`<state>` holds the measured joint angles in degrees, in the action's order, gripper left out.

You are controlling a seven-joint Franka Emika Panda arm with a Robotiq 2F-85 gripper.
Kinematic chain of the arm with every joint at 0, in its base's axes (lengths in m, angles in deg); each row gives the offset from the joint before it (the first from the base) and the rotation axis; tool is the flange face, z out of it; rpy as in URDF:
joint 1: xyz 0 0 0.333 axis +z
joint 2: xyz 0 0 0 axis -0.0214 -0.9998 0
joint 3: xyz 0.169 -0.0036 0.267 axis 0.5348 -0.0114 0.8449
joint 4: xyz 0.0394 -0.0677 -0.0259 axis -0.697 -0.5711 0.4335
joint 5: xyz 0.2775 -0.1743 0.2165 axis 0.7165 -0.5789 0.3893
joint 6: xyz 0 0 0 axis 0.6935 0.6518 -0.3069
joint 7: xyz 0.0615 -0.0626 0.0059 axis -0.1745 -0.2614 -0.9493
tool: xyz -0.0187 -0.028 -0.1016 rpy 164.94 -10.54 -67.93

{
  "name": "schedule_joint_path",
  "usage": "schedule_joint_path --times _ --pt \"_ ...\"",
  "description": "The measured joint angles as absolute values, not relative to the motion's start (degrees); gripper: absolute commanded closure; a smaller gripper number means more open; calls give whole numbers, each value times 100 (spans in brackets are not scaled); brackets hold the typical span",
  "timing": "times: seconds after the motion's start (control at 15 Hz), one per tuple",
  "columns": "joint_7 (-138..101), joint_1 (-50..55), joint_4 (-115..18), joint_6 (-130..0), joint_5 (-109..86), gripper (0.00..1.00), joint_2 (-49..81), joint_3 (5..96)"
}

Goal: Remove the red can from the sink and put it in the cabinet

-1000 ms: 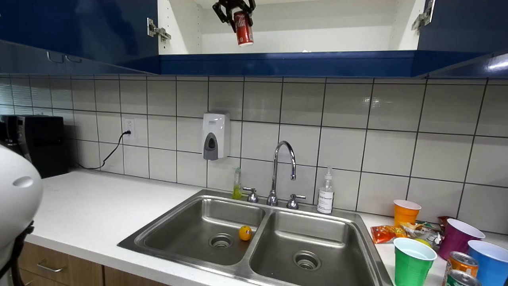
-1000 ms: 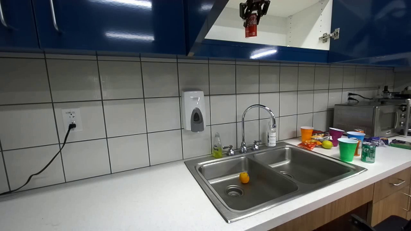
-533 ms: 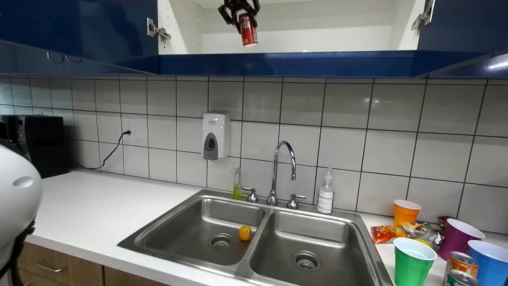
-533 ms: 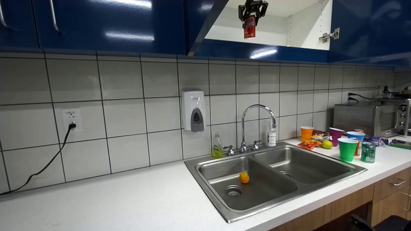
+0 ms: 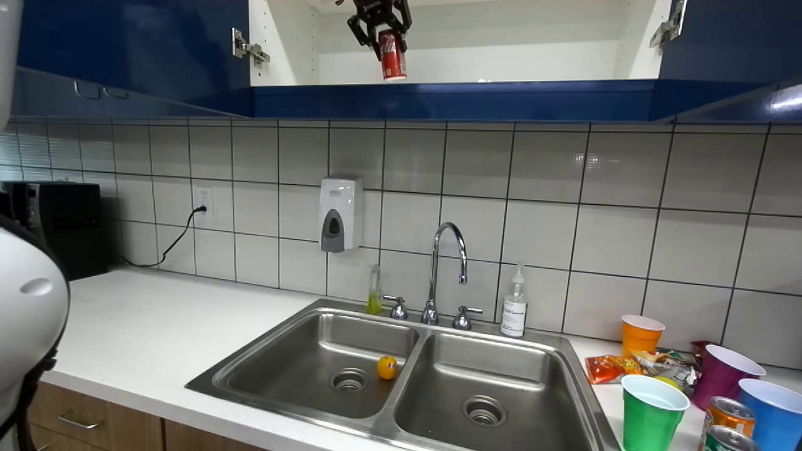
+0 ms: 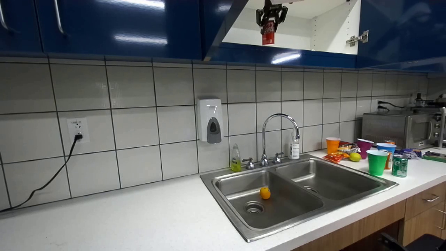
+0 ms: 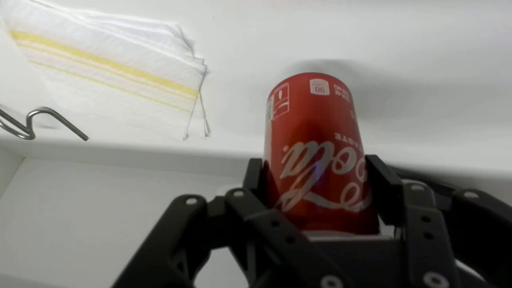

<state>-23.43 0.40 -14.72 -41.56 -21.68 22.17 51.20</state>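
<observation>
End effector (image 7: 315, 176) pinches the red can (image 5: 393, 56) by opposite sides of its upper part, at the open cabinet (image 5: 532, 44); depth inside cannot be told. Expect a smooth, slippery, thin shell, liable to dent; fill and weight are uncertain. Hold near the top. Its base (image 5: 395, 76) appears just above the lower front edge (image 5: 463, 101) in both exterior views and could catch. Room likely widens sideways across the opening; avoid the striped cloth (image 7: 116, 76) and metal hook (image 7: 29, 130).
</observation>
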Motion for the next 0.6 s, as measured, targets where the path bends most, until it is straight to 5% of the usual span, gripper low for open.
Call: schedule_joint_path --times 0.6 --pt "-2349 19 -982 -3395 -1801 60 1924 5098"
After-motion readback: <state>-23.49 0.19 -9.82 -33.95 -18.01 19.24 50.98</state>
